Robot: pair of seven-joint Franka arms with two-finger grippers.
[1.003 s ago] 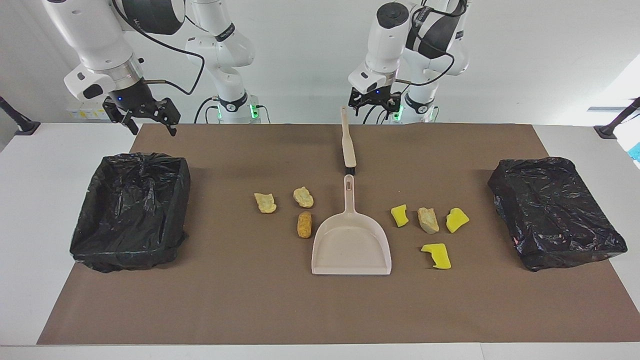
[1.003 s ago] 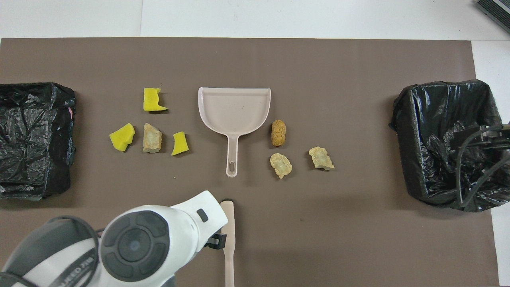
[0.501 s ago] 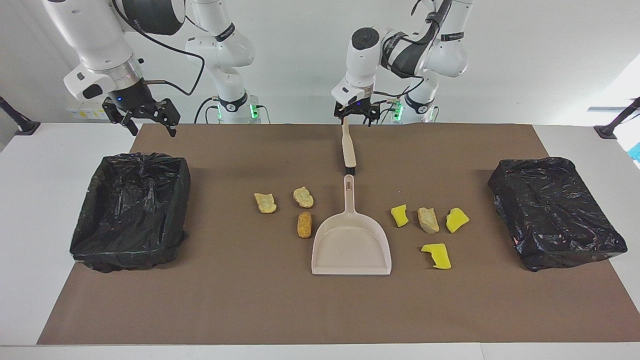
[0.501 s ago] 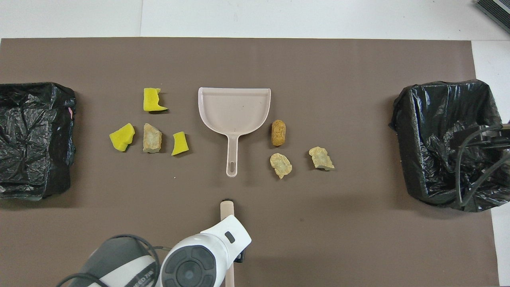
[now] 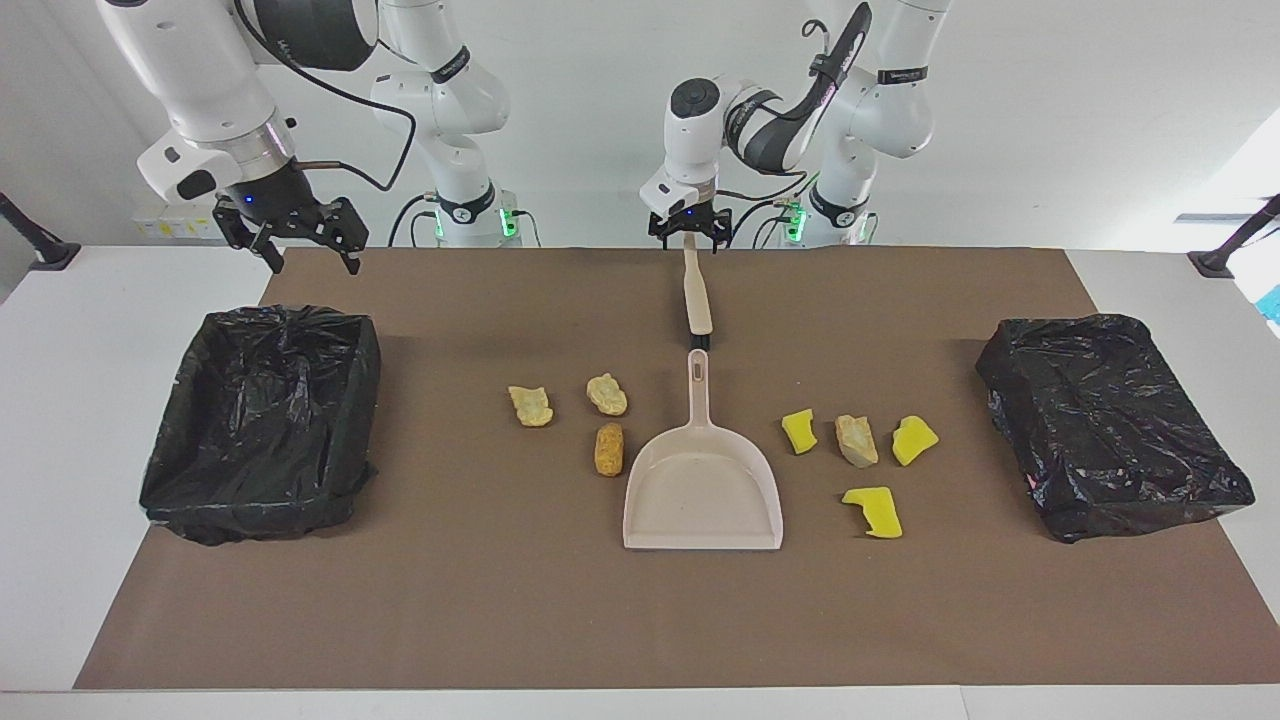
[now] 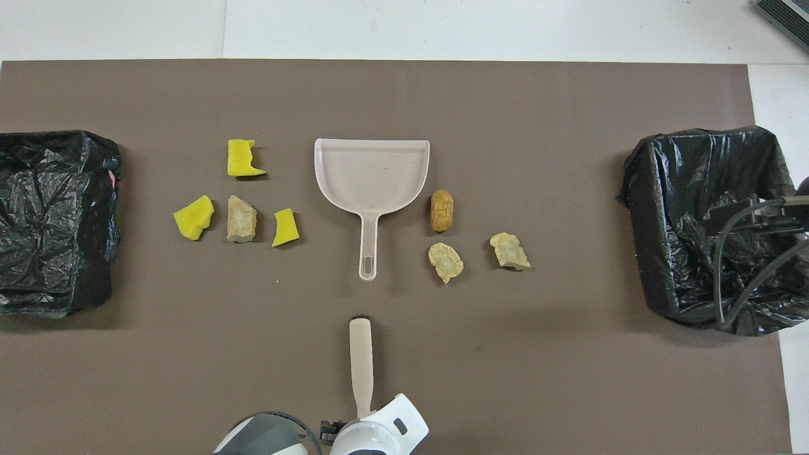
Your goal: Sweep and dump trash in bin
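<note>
The trash lies on the brown mat either side of a beige dustpan (image 5: pixel 703 490) (image 6: pixel 371 174). Three tan lumps (image 5: pixel 607 394) (image 6: pixel 445 261) are toward the right arm's end. Three yellow sponge pieces (image 5: pixel 873 511) (image 6: pixel 243 158) and one more tan lump (image 5: pixel 857 440) are toward the left arm's end. A beige-handled brush (image 5: pixel 697 295) (image 6: pixel 361 357) lies nearer the robots than the dustpan. My left gripper (image 5: pixel 688 238) is open, low at the handle's robot-side end, its fingers either side of it. My right gripper (image 5: pixel 311 258) hangs open above the open bin (image 5: pixel 262 420) (image 6: pixel 708 221).
A second black-bagged bin (image 5: pixel 1110 420) (image 6: pixel 54 221) sits at the left arm's end of the mat. In the overhead view the left arm's wrist (image 6: pixel 379 436) covers the brush handle's end, and the right arm's cables (image 6: pixel 752 265) hang over the open bin.
The left arm swung from beside the brush to over the handle's robot-side end and came down around it. The right gripper shifted only slightly. Trash, dustpan and brush stayed put.
</note>
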